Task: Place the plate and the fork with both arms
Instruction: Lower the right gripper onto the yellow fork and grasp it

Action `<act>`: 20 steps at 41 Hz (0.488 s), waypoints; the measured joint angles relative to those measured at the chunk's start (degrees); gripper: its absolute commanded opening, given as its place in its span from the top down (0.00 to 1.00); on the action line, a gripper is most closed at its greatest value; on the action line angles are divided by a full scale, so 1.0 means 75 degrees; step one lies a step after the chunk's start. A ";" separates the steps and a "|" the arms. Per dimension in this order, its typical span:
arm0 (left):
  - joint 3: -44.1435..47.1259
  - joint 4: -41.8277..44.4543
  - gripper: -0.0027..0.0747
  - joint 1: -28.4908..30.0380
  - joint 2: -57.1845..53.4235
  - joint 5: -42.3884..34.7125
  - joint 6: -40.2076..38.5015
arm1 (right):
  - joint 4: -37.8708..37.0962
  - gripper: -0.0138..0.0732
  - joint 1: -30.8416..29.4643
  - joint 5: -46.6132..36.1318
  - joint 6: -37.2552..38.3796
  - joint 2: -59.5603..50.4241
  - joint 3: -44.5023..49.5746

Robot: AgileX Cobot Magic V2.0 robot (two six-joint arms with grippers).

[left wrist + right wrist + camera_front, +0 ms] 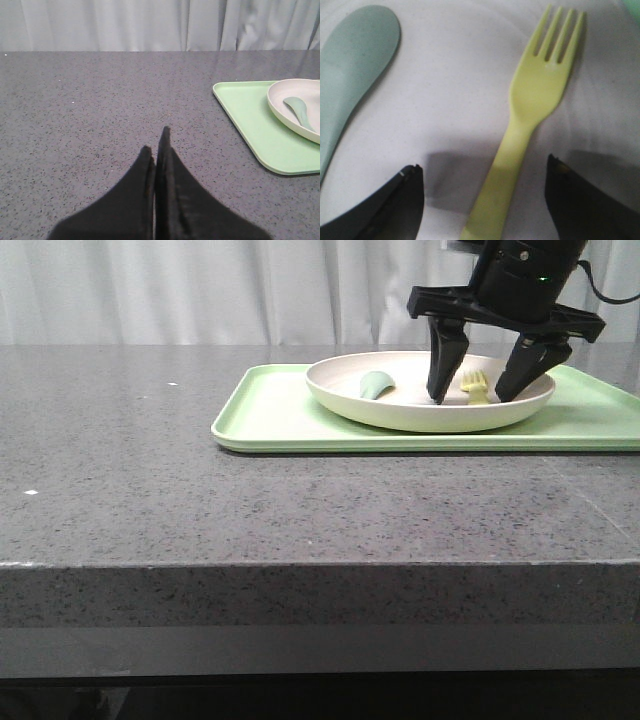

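Fork (pixel 532 107) lying flat inside plate (pixel 400 412), between spread fingers of right gripper (pixel 485 392), untouched. Left gripper (pixel 156 147) pressed together over table (pixel 100 110), beside tray (pixel 250 125).

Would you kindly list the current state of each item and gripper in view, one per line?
plate: resting on the tray, holding two utensils
fork: lying flat in the plate, ungripped
teal utensil: lying in the plate
tray: flat on the table
right gripper: open, straddling the fork
left gripper: shut, empty, above the table
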 measured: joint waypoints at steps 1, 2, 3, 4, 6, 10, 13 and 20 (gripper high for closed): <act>0.0000 0.0000 0.99 0.0000 0.0000 0.0000 0.0000 | -0.0013 0.32 0.0000 0.0000 0.0000 0.0000 0.0000; 0.0000 0.0000 0.99 0.0000 0.0000 0.0000 0.0000 | -0.0011 0.36 0.0000 0.0000 0.0000 0.0000 0.0000; 0.0000 0.0000 0.99 0.0000 0.0000 0.0000 0.0000 | -0.0011 0.40 0.0000 0.0000 0.0000 0.0000 0.0000; 0.0000 0.0000 0.99 0.0000 0.0000 0.0000 0.0000 | -0.0033 0.44 0.0000 0.0016 0.0000 0.0000 0.0000; 0.0000 0.0000 0.99 0.0000 0.0000 0.0000 0.0000 | -0.0031 0.55 0.0000 0.0045 0.0000 0.0000 0.0000; 0.0000 0.0000 0.99 0.0000 0.0000 0.0000 0.0000 | -0.0031 0.75 0.0000 0.0106 0.0000 0.0006 0.0000; 0.0000 0.0000 0.99 0.0000 0.0000 0.0000 0.0000 | 0.0021 0.85 0.0000 0.0111 0.0012 0.0018 0.0000; 0.0000 0.0000 0.99 0.0000 0.0000 0.0000 0.0000 | 0.0052 0.98 0.0032 0.0111 0.0012 0.0018 -0.0010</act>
